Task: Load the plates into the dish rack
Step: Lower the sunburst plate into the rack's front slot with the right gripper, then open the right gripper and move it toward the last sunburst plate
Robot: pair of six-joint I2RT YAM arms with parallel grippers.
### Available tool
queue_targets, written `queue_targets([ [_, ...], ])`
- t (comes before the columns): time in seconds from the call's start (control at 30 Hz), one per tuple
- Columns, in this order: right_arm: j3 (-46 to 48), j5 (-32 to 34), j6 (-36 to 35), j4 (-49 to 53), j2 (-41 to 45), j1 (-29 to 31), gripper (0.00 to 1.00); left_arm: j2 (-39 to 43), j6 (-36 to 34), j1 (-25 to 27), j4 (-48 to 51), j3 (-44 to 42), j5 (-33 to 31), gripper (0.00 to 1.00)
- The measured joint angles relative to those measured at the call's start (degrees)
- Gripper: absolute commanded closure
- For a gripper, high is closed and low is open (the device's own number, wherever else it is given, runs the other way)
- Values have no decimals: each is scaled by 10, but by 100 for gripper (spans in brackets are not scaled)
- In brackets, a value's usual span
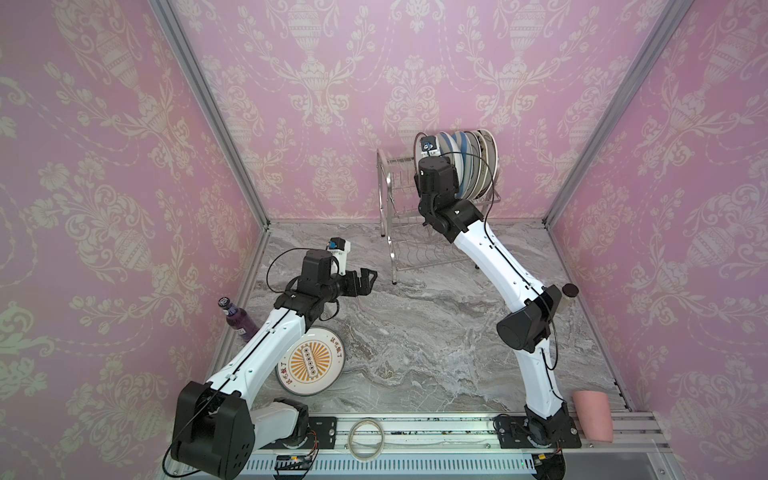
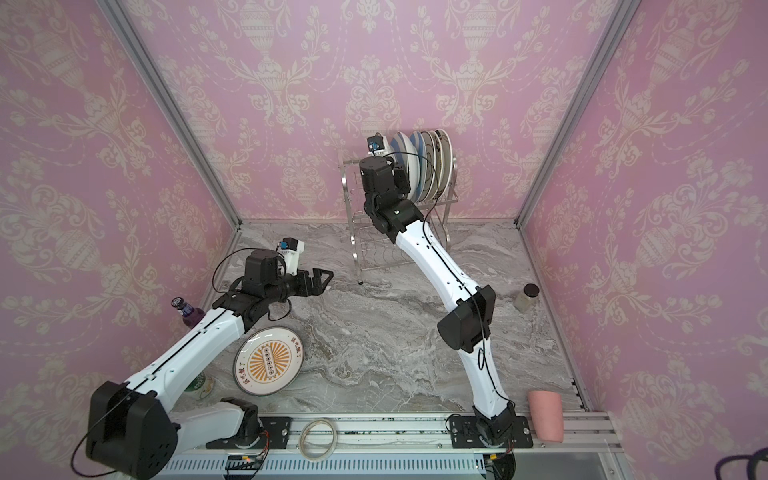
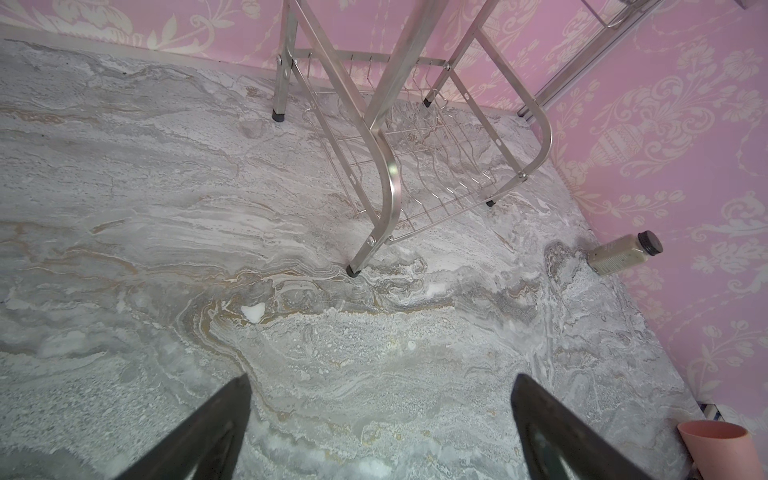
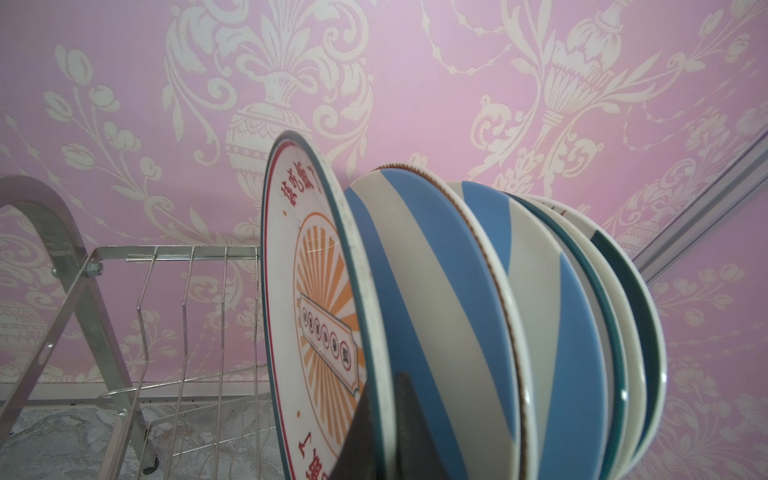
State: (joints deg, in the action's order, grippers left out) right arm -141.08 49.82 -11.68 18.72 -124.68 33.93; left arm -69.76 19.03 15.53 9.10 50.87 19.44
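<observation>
Right hand (image 4: 380,424): clenched on the lower rim of an orange sunburst plate (image 4: 316,291), one dark finger on each face. The plate stands on edge on the upper tier of the dish rack (image 1: 382,199), at the open end of the row. Whether its rim sits down in a wire slot cannot be told.

Row behind it, all on edge and leaning close together: two blue-white striped plates (image 4: 436,291), then teal-rimmed plates (image 4: 640,332). The far end of the row is partly hidden, so no count is made. In both top views the row (image 2: 428,162) fills the right part of the upper tier, and the right wrist hides the hand itself.

Left hand (image 1: 365,280): released, jaws wide apart, nothing between them. It hovers over bare worktop (image 1: 415,332) left of the rack, pointing toward the rack's near foot. The wrist view shows both fingers (image 3: 208,436) clear of the surface.

A second sunburst plate (image 1: 311,359) lies flat, face up, on the worktop near the front left. It is partly under the left arm and well apart from the rack.

Other items:
- purple bottle (image 1: 237,320), upright by the left wall
- jar with black lid (image 2: 527,297) by the right wall
- pink cup (image 1: 592,415), on its side at front right
- tape roll (image 1: 365,438) on the front rail
</observation>
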Motion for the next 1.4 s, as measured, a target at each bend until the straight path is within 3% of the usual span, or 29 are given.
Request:
queue_targets([
  [0.4, -4, 17, -10, -5, 0, 6, 81, 4, -1, -1, 0, -6, 5, 1],
  [1.0, -17, 9, -16, 28, 1, 22, 47, 8, -1, -20, 17, -12, 3, 1],
  [1.4, -17, -99, 65, 125, 85, 16, 30, 21, -1, -40, 59, -9, -42, 1],
])
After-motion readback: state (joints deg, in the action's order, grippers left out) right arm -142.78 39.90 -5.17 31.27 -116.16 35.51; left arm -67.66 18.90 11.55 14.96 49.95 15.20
